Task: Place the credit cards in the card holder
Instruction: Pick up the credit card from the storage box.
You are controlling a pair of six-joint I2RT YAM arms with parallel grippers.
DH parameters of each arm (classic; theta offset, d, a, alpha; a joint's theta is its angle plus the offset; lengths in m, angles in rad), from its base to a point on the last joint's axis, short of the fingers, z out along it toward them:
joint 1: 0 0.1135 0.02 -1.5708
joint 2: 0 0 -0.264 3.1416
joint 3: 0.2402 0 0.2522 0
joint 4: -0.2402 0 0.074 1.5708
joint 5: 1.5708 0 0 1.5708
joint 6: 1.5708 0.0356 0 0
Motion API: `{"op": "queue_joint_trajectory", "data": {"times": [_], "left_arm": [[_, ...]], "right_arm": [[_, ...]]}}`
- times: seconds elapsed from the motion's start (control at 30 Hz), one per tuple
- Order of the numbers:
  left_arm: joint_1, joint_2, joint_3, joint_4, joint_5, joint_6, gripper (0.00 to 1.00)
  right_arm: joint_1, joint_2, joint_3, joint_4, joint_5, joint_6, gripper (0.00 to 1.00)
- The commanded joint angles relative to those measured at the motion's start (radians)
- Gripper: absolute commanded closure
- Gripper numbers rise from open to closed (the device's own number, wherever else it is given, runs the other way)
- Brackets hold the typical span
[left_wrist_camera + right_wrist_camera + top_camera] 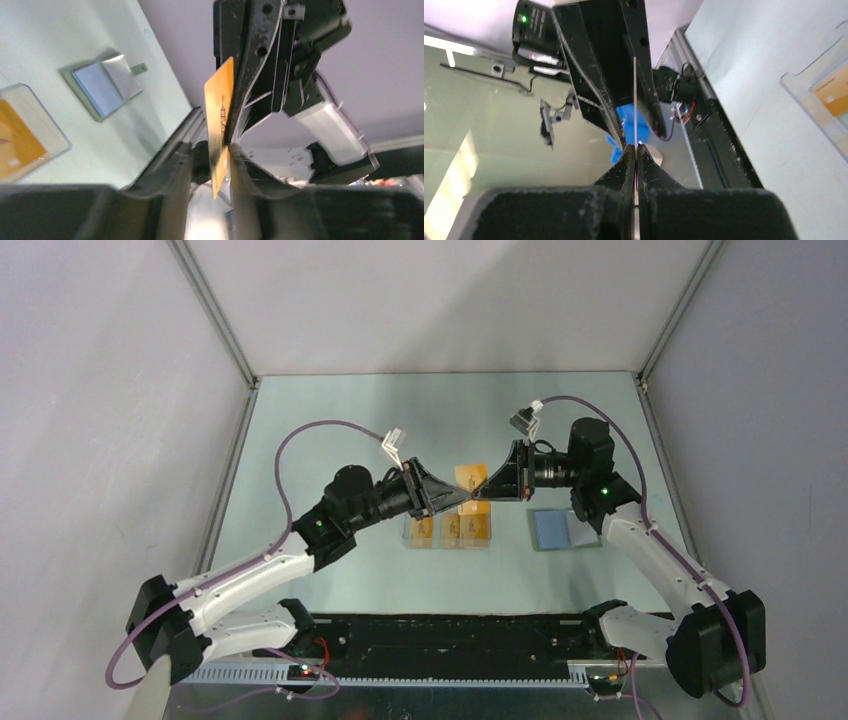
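Orange-tan plastic, thin, stiff and glossy: one credit card (pixel 220 110) hangs in mid-air between both grippers, above the clear plastic box (pixel 804 100) where the other credit cards (pixel 452 530) lie flat. The right gripper (pixel 636 150) is clamped on one edge. The left gripper (pixel 212 155) has its jaws slightly parted around the opposite end. Pinched by a narrow strip of slick surface, the card could pivot or slip while travelling right to the card holder (pixel 565 529), a matte grey-green wallet lying open, light blue inside.
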Motion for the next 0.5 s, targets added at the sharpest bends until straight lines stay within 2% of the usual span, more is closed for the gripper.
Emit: {"op": "queue_joint_trajectory", "data": {"times": [0.0,0.03,0.1,0.2,0.33,0.47], "left_arm": [[0.003,0.008,-0.005,0.048,-0.030,-0.012,0.49],[0.005,0.020,-0.008,0.016,-0.065,-0.020,0.37],[0.007,0.063,0.007,-0.043,-0.108,-0.022,0.32],[0.003,0.172,0.064,-0.104,-0.122,-0.035,0.34],[-0.026,0.387,0.279,-0.236,-0.153,-0.013,0.37],[-0.065,0.623,0.528,-0.417,-0.177,0.051,0.38]], "right_arm": [[-0.054,-0.034,0.001,-0.067,0.031,-0.072,1.00],[-0.070,-0.040,0.001,-0.151,0.049,-0.119,1.00],[-0.124,-0.054,0.001,-0.283,0.099,-0.206,1.00],[-0.227,-0.069,0.002,-0.480,0.203,-0.335,1.00],[-0.345,-0.080,0.001,-0.734,0.419,-0.513,1.00],[-0.445,-0.083,-0.005,-0.816,0.719,-0.550,1.00]]}}
